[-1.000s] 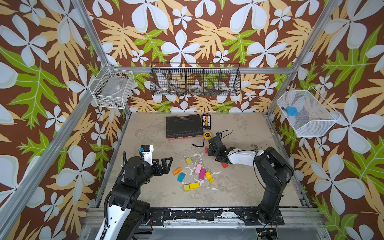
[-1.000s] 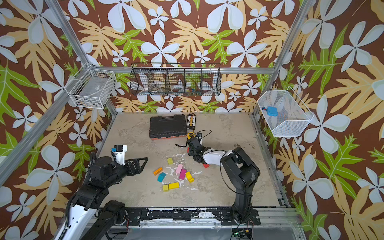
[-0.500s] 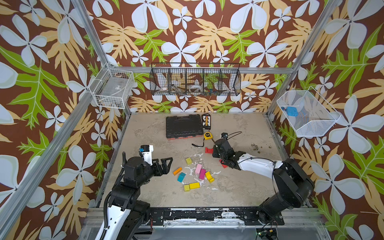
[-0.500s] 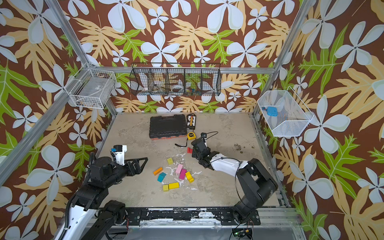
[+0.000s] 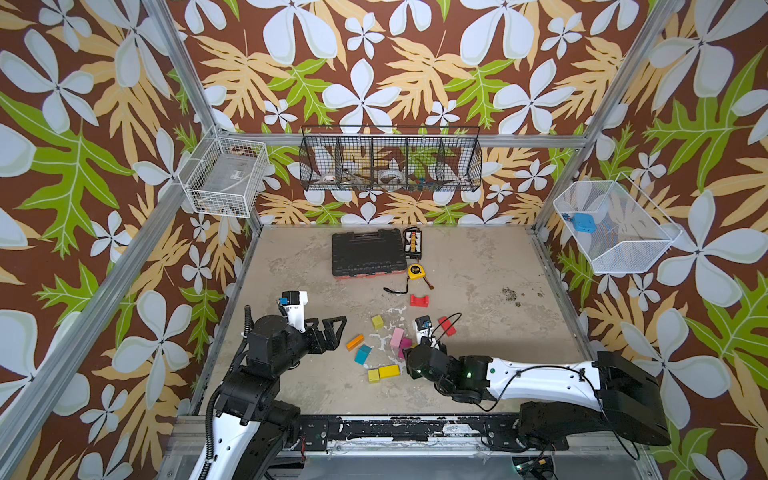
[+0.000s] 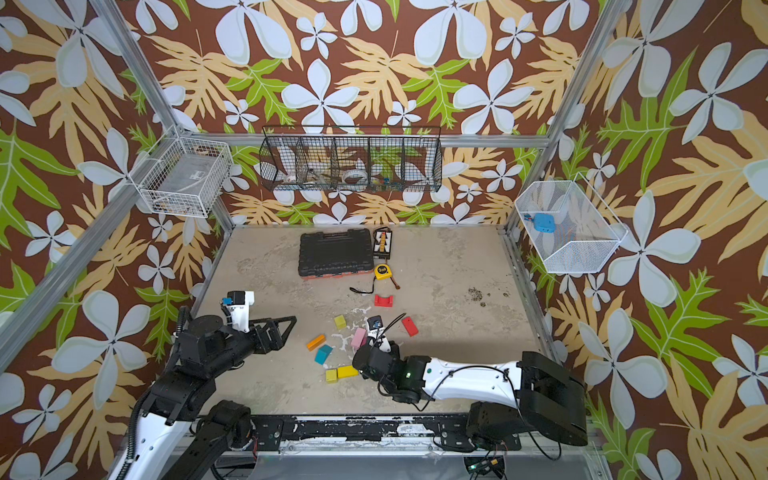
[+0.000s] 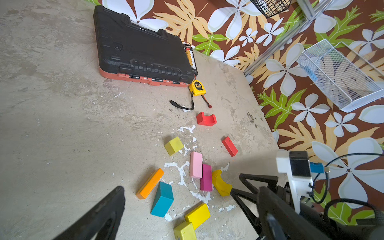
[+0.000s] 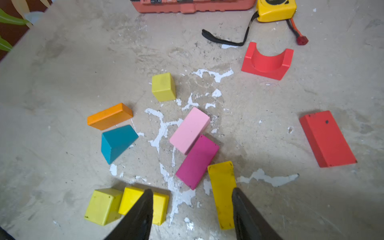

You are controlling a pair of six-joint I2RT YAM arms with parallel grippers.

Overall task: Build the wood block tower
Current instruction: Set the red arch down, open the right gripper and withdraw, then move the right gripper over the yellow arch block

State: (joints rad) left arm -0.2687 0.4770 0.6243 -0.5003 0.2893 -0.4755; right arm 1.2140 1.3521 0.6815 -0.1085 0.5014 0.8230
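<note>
Blocks (image 8: pixel 189 129) lie scattered flat at centre, none stacked. Right gripper (image 8: pixel 191 190) jaws apart, empty, over the yellow arch (image 8: pixel 222 187). Left gripper (image 5: pixel 336 330) wide apart, empty, left of them.

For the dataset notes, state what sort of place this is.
Probably a robot test cell, not a home: an aluminium frame with leaf-print walls boxes in a worn tabletop, wire baskets hang on the walls, and wood blocks lie scattered between the left arm and the right arm.
</note>
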